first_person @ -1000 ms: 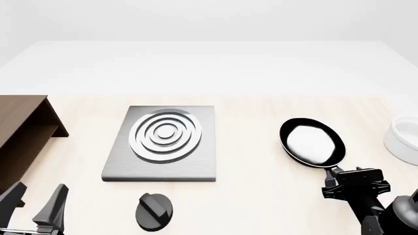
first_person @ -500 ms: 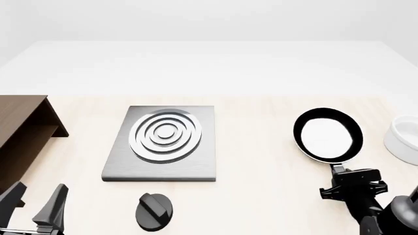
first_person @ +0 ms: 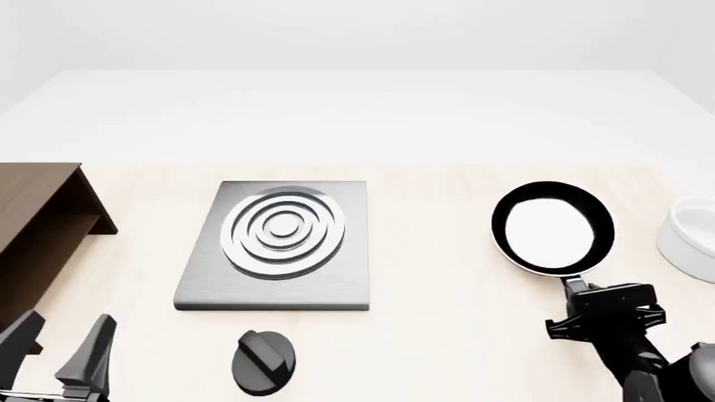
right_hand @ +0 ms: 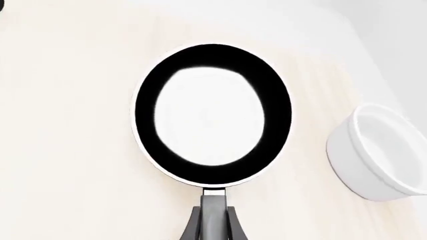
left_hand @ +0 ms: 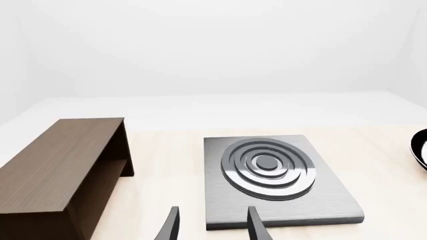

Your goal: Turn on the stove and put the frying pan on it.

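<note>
The stove (first_person: 274, 251) is a flat grey slab with raised silver rings, left of centre; its black round knob (first_person: 264, 360) lies just in front of it. The stove also shows in the left wrist view (left_hand: 280, 182). The frying pan (first_person: 553, 228) is to the stove's right, black with a pale inside. My right gripper (first_person: 583, 295) is shut on its handle (right_hand: 215, 207), and the pan (right_hand: 212, 117) points straight away from it. My left gripper (first_person: 56, 352) is open and empty at the front left, left of the knob. Its fingers (left_hand: 170, 227) point toward the stove's front edge.
A dark brown wooden cabinet (first_person: 33, 226) stands at the left edge, also in the left wrist view (left_hand: 60, 170). A white bowl (first_person: 692, 239) sits right of the pan, close to it in the right wrist view (right_hand: 373, 150).
My right gripper has swung the pan from tilted leftward to pointing straight ahead, apparently raising it, then shifted it slightly left. The left arm, stove and knob have not moved.
</note>
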Action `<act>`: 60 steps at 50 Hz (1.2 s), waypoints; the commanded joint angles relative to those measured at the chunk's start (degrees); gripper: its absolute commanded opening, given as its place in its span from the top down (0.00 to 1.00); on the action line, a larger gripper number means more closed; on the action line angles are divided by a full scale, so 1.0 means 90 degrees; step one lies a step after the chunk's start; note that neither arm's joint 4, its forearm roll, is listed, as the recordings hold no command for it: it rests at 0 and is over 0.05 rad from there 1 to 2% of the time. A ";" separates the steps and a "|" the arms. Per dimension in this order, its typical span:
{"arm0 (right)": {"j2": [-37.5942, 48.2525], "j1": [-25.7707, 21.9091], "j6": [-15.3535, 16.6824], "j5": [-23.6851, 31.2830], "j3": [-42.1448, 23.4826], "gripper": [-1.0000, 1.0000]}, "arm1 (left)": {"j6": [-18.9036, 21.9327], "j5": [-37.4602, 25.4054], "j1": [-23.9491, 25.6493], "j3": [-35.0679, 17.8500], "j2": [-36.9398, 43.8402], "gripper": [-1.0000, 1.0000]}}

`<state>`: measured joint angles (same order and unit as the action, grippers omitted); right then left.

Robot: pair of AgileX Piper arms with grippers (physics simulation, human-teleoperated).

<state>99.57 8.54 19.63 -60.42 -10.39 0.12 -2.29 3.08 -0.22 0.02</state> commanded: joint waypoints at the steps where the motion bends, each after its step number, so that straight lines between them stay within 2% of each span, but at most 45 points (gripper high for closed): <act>1: -0.1266 -0.0368 -0.0143 0.0946 -0.0001 1.00 | 0.0005 0.0001 0.0012 0.0001 0.0000 0.00; 4: -0.1403 -0.0512 -0.0162 0.0962 0.0081 1.00 | 0.0008 0.0002 0.0016 0.0003 0.0000 0.00; 8: -0.2062 -0.0698 -0.0204 0.1562 0.0066 1.00 | 0.0014 0.0004 0.0020 0.0000 0.0000 0.00; 9: -0.2091 -0.0765 -0.0205 0.1523 0.0103 1.00 | 0.0013 0.0003 0.0023 0.0000 0.0000 0.00; 11: -0.2481 -0.0838 -0.0235 0.1980 0.0006 1.00 | 0.0014 0.0003 0.0024 0.0000 0.0000 0.00; 16: -0.2843 -0.1062 -0.0275 0.2233 0.0033 1.00 | 0.0009 0.0002 0.0028 0.0000 0.0000 0.00; 17: -0.3106 -0.1115 -0.0301 0.2562 -0.0040 1.00 | 0.0011 0.0001 0.0027 0.0000 0.0000 0.00; 19: -0.3120 -0.1197 -0.0318 0.2527 -0.0009 1.00 | 0.0005 -0.0001 0.0025 0.0000 0.0000 0.00; 20: -0.3337 -0.1287 -0.0348 0.2840 -0.0101 1.00 | 0.0005 -0.0001 0.0026 0.0000 0.0000 0.00; 22: -0.3385 -0.1372 -0.0380 0.2833 -0.0072 1.00 | 0.0003 0.0001 0.0025 0.0000 0.0000 0.00; 23: -0.3619 -0.1460 -0.0407 0.3132 -0.0156 1.00 | 0.0001 0.0001 0.0026 0.0005 0.0000 0.00; 26: -0.3922 -0.1636 -0.0431 0.3486 -0.0248 1.00 | 0.0003 0.0004 0.0025 0.0006 0.0000 0.00; 35: -0.4292 -0.2066 -0.0541 0.3913 -0.0336 1.00 | 0.0001 0.0012 0.0026 0.0003 0.0000 0.00; 37: -0.4325 -0.2219 -0.0557 0.3823 -0.0286 1.00 | 0.0006 0.0009 0.0030 0.0002 0.0000 0.00; 40: -0.4583 -0.2374 -0.0556 0.4191 -0.0469 1.00 | 0.0008 0.0007 0.0032 -0.0003 0.0000 0.00; 43: -0.4475 -0.2458 -0.0582 0.4004 -0.0425 1.00 | 0.0012 0.0009 0.0033 -0.0003 0.0000 0.00; 48: -0.4747 -0.2646 -0.0559 0.4460 -0.0713 1.00 | 0.0010 0.0012 0.0028 -0.0006 -0.0001 0.00; 50: -0.4647 -0.2719 -0.0553 0.4308 -0.0691 1.00 | 0.0007 0.0010 0.0027 -0.0007 -0.0001 0.00; 52: -0.4764 -0.2783 -0.0537 0.4530 -0.0831 1.00 | 0.0006 0.0011 0.0025 -0.0007 -0.0001 0.00; 60: -0.4606 -0.3054 -0.0526 0.4433 -0.0916 1.00 | 0.0000 0.0019 0.0024 -0.0009 -0.0001 0.00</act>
<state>59.06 -15.88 15.14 -21.20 -15.89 0.15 -2.18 3.32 -0.27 0.02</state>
